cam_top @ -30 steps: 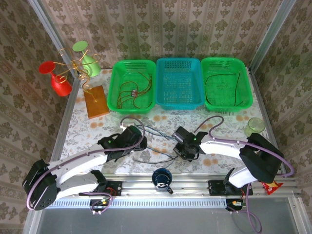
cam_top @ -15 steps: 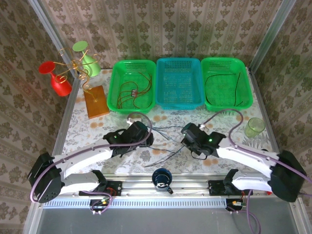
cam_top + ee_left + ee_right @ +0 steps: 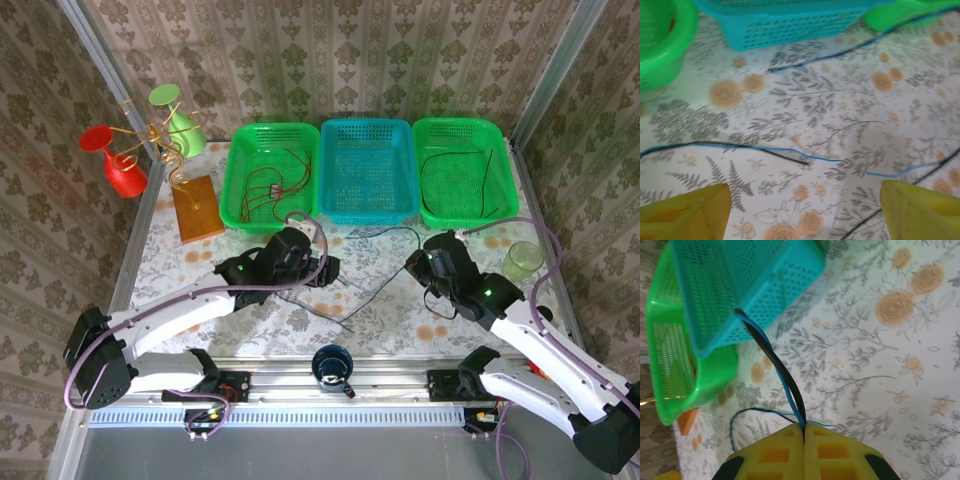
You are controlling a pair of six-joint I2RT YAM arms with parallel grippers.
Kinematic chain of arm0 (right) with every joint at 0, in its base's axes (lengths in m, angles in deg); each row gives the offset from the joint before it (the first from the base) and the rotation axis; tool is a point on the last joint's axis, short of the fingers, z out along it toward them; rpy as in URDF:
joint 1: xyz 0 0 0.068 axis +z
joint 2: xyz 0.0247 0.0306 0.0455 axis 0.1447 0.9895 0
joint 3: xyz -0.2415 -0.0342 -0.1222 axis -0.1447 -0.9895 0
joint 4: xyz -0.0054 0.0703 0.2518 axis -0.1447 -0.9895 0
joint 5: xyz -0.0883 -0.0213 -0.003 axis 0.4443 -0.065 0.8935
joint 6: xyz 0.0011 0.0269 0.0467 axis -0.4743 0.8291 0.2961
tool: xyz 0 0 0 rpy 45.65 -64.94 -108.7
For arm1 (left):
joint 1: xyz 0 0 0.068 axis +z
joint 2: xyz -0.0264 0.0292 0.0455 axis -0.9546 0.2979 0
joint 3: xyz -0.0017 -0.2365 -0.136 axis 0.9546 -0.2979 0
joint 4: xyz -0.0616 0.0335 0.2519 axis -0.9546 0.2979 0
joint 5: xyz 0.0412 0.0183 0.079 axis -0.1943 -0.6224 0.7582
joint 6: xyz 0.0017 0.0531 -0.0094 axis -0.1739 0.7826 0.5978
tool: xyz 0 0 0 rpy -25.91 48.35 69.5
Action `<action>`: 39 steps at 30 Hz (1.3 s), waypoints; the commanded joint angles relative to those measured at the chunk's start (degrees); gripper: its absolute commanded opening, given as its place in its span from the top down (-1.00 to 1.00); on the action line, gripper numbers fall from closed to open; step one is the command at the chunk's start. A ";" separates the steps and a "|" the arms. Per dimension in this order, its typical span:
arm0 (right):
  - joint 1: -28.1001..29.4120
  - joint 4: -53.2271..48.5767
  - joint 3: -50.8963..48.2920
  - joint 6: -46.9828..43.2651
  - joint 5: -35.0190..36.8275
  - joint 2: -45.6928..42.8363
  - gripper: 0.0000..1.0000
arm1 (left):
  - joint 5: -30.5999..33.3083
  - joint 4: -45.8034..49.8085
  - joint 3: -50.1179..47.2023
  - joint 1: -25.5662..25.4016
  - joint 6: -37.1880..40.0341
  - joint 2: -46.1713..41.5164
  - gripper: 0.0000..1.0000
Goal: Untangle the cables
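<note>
The right gripper (image 3: 804,434) is clenched on the blue and black cables (image 3: 782,371). These curve loosely out from between its yellow fingers (image 3: 765,455) and run toward a corner of the teal basket (image 3: 740,285). The left gripper (image 3: 805,192) is spread wide, and nothing is held in it. It is kept well above the flowered table (image 3: 850,100), near the middle. A loose cable (image 3: 765,149), blue with a black strand beside it, is laid flat on the table just in front of those open fingers (image 3: 685,210). Three baskets are lined up along the far edge of the table. Red cables (image 3: 285,190) are coiled in the left green basket (image 3: 275,127), and a thin black cable (image 3: 484,175) is curled in the right green basket (image 3: 455,121). A gold wire stand (image 3: 150,130) with red and green cups is placed at the far left corner. A light green cup (image 3: 522,260) is set near the right edge. A dark blue cup (image 3: 332,362) is set at the near edge, between the two arms.
</note>
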 commanded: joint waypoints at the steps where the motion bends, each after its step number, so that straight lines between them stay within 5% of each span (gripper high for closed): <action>1: -1.00 -1.64 4.32 -3.00 -1.44 -0.06 1.00 | -6.71 -4.93 0.67 -0.74 6.79 -0.64 -0.56; 13: -4.49 -0.13 9.78 -1.17 -4.17 1.61 1.00 | -9.06 -18.82 -3.26 -8.16 13.22 9.06 -0.61; 19: -6.09 -0.45 12.77 -0.50 -5.42 1.13 1.00 | -11.20 -32.81 -6.28 -8.57 14.17 15.79 -0.62; 26: -7.70 -0.55 15.85 -0.01 -7.20 0.49 1.00 | -12.86 -36.97 -3.01 -8.59 16.63 21.98 -0.58; 28: -8.15 -1.32 16.62 -0.46 -7.32 0.57 1.00 | -12.48 -36.93 -1.97 -8.59 17.02 22.61 -0.37; 31: -8.96 -1.90 16.67 -0.41 -7.60 0.36 1.00 | -10.66 -37.79 -2.28 -8.50 16.36 22.00 0.46; 35: -9.51 -2.98 15.58 -0.41 -7.60 -0.42 1.00 | -7.39 -35.02 -3.85 -8.33 16.15 18.15 1.00; 39: -9.88 -3.37 13.00 0.23 -8.82 -1.49 1.00 | -4.45 -27.28 -4.04 -8.41 19.49 12.12 1.00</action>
